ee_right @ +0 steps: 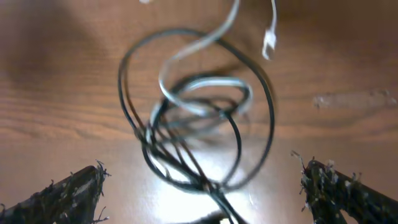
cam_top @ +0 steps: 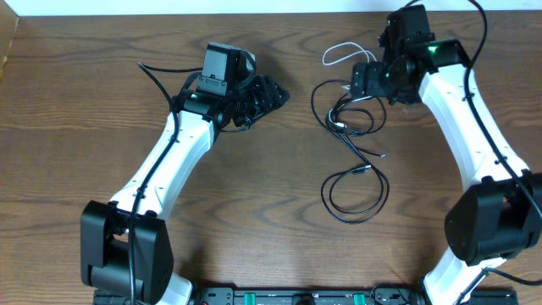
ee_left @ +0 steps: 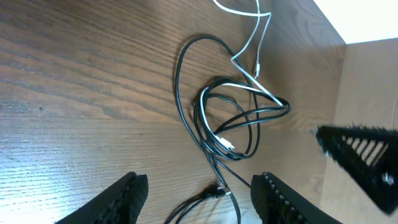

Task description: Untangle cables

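Left gripper point(ee_left: 199, 185): about half open, nothing between its fingers; it sits well above the bench point(cam_top: 85, 102).
Right gripper point(ee_right: 200, 169): spread wide, one finger at each lower corner of its wrist view, holding nothing.
Cables point(cam_top: 347, 114): a knot of loops lying on the bench, right under the right gripper and in the gap between its fingers; ahead of the left gripper and apart from it.
White cable point(ee_left: 252, 37): threaded through the knot, with its free end and small plug point(ee_right: 268, 42) running out past the right gripper's fingertips.
Black cables point(ee_left: 186, 93): several overlapping loops in the knot.
Black loop point(cam_top: 356, 191): a strand trails from the knot to this loop, which lies behind both grippers, toward the arm bases.
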Tool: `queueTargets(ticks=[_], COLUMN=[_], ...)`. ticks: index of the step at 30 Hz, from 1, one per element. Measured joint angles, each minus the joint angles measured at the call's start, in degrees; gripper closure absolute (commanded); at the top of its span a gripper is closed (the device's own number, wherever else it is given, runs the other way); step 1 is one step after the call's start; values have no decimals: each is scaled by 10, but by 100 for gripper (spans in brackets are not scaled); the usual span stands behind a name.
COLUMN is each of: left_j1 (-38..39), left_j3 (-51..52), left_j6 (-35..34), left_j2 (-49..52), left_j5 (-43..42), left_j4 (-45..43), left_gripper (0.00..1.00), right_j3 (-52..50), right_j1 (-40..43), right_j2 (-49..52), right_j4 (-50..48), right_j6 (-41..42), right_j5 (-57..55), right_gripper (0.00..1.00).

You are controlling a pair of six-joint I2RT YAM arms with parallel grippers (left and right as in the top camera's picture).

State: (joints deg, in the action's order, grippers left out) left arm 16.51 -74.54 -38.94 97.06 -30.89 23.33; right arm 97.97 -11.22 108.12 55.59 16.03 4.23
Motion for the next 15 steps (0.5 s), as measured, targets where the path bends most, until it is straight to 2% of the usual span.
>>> queueTargets(ticks=[3, 5, 8, 15], left_j1=[0, 0, 0, 0], left_j3=[0, 0, 0, 0], left_j6=[0, 0, 0, 0], left_j2=[0, 0, 0, 0], left_j5=[0, 3, 8, 12], left_j4=[0, 1, 1, 3], left_gripper=[41, 41, 41, 41], right_j3=[0, 0, 0, 1], right_j1=[0, 0, -1, -12], right_j2=[1, 2, 4, 61], right_j4=[-62, -90, -84, -4], right_j6=[-3, 0, 14, 81], right_j5=[7, 14, 16, 20], right_gripper=[14, 19, 10, 12])
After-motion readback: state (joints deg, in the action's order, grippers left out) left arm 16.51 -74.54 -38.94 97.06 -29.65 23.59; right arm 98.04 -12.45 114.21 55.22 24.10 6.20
